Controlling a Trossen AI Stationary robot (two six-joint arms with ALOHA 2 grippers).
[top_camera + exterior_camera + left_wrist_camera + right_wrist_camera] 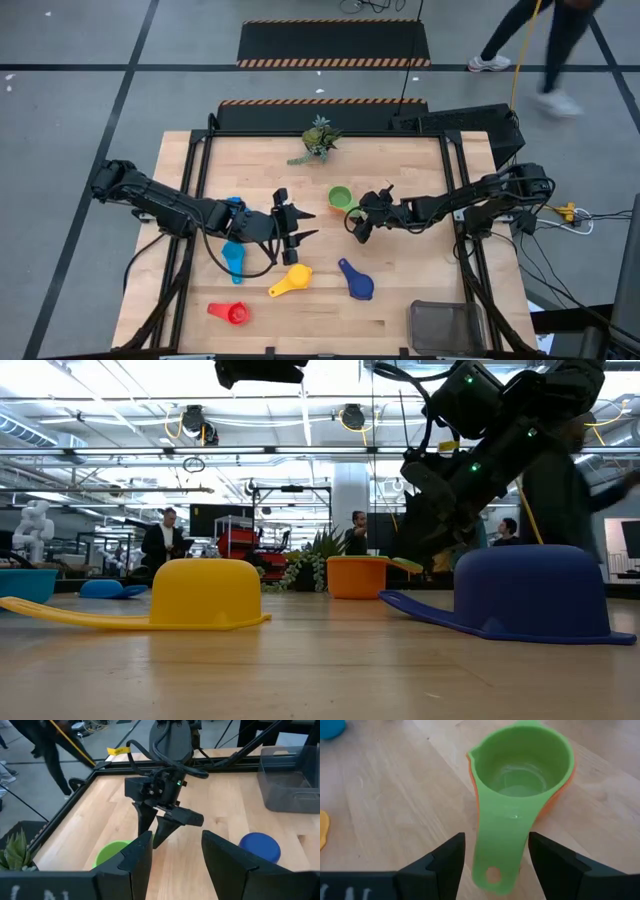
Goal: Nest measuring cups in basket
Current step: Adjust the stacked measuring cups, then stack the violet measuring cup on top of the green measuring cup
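Straddling the green cup's (520,775) handle, right end effector (496,855) gapes.

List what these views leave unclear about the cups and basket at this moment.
- Orange cup: only a rim sliver shows in the right wrist view; the green cup nested in it covers the rest.
- Basket: contents unreadable in the high view, too small; cut off by the edge in the left wrist view.
- Red cup: absent from the low view and both wrist views.
- Light blue cup: partly covered by the left arm's cable in the high view.
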